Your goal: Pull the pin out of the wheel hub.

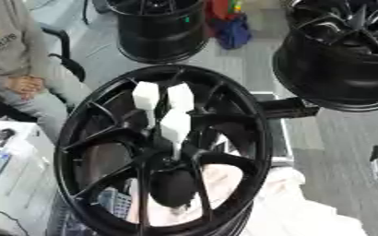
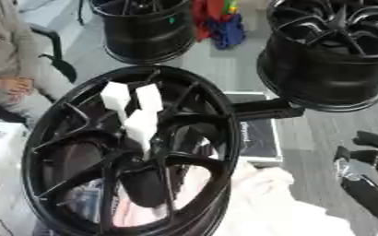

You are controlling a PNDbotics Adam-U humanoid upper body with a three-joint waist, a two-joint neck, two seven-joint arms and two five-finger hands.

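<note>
I have the large glossy black spoked wheel hub (image 1: 164, 152) filling the middle of both views, standing tilted with its face toward me. Three white block-shaped pins sit against its spokes: two side by side above the hub's centre (image 1: 146, 95) (image 1: 180, 96), and a third white block (image 1: 175, 126) just below them, with a thin pale stem running down from it toward the centre. All three pins are in the hub.

Through the lower spokes I see pale pinkish-white cloth (image 1: 297, 207), which also spreads out to the right of the hub's lower rim.

The right eye view gives me what the left nearly misses: my right hand (image 2: 368, 184), black with silver parts, low at the right edge and well apart from the hub. I see dark fingers pointing up and leftward, holding nothing, but I cannot tell how far they are spread. In the left eye view only a sliver of it shows at the edge. My left hand appears in neither view.

Beyond the hub, two more black wheels stand on the grey floor: one above it (image 1: 160, 27), one to its upper right (image 1: 345, 50). That makes three wheels counted.
</note>
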